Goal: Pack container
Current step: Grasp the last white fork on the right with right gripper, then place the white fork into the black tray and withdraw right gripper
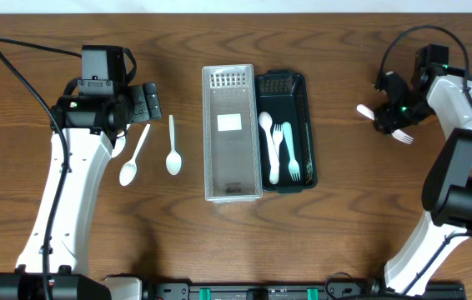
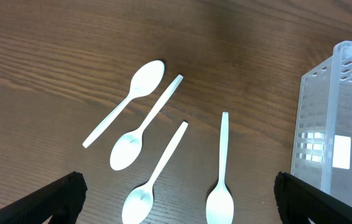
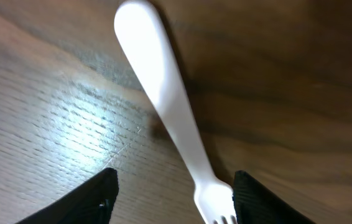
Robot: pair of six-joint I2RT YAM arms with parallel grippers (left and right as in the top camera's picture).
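Note:
Several white plastic spoons (image 2: 142, 130) lie loose on the wooden table, left of an empty clear container (image 1: 232, 133). Two of them show in the overhead view (image 1: 173, 150); the left arm hides the others. My left gripper (image 2: 176, 205) is open and empty above the spoons, also seen from overhead (image 1: 142, 103). A dark green container (image 1: 301, 100) next to the clear one holds a white spoon (image 1: 267, 142) and two forks (image 1: 290, 154). At the far right a white fork (image 3: 170, 118) lies on the table. My right gripper (image 3: 173, 199) is open, with its fingers on either side of the fork's handle.
The clear container's wall (image 2: 338, 143) stands at the right edge of the left wrist view. The right arm (image 1: 461, 167) bends along the table's right side. The left arm (image 1: 69, 183) runs down the left side.

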